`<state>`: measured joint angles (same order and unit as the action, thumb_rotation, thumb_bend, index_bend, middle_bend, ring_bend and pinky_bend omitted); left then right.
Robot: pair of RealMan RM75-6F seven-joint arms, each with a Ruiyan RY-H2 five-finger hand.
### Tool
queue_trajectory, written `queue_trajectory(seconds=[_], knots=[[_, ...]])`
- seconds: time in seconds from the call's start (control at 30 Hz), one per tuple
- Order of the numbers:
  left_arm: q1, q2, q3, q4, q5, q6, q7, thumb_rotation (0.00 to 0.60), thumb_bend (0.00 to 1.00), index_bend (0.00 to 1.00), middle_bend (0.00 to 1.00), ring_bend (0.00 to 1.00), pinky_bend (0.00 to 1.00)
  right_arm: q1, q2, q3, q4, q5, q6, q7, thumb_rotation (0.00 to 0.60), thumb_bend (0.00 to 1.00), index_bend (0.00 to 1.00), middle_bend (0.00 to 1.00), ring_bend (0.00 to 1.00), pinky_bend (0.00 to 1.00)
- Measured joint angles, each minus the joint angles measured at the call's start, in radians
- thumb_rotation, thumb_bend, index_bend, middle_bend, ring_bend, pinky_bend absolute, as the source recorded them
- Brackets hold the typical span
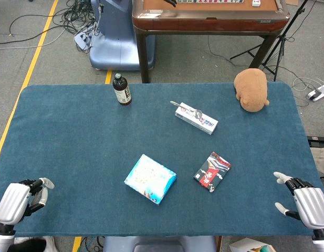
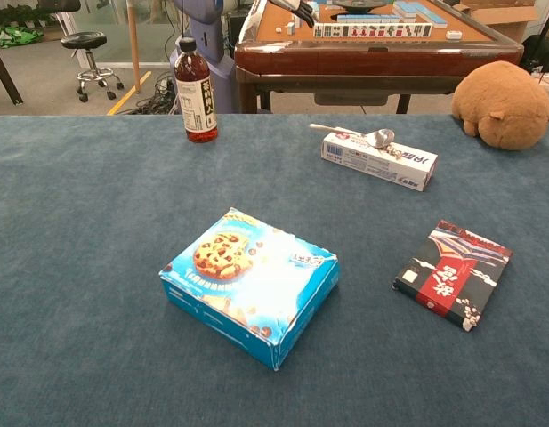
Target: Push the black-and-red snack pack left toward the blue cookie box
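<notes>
The black-and-red snack pack lies flat on the blue table, right of centre. To its left, a small gap away, lies the blue cookie box. My right hand hovers at the table's near right corner, well right of the pack, fingers apart and holding nothing. My left hand sits at the near left corner with fingers curled in, nothing in it. Neither hand shows in the chest view.
A dark bottle stands at the back left. A white toothpaste box with a metal spoon on it lies behind the pack. A brown plush toy sits at the back right.
</notes>
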<state>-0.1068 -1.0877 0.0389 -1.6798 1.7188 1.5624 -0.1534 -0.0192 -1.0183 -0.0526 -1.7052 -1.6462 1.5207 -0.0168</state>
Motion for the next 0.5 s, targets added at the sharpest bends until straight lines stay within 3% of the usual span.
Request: queue_trajectory(seconds=[0.33, 0.5], knots=[[-0.003, -0.001, 0.001, 0.003, -0.002, -0.006, -0.002, 0.6, 0.62, 0.5, 0.9, 0.67, 0.64, 0.006, -0.011, 0.01, 0.005, 0.006, -0.002, 0.005, 0.6, 0.09, 0.25, 0.36, 0.34, 0.49], [0.0, 0.002, -0.002, 0.004, -0.015, -0.002, -0.017, 0.6, 0.61, 0.5, 0.9, 0.67, 0.64, 0.021, -0.041, 0.024, 0.025, -0.008, 0.0, 0.008, 0.6, 0.0, 0.24, 0.25, 0.22, 0.37]])
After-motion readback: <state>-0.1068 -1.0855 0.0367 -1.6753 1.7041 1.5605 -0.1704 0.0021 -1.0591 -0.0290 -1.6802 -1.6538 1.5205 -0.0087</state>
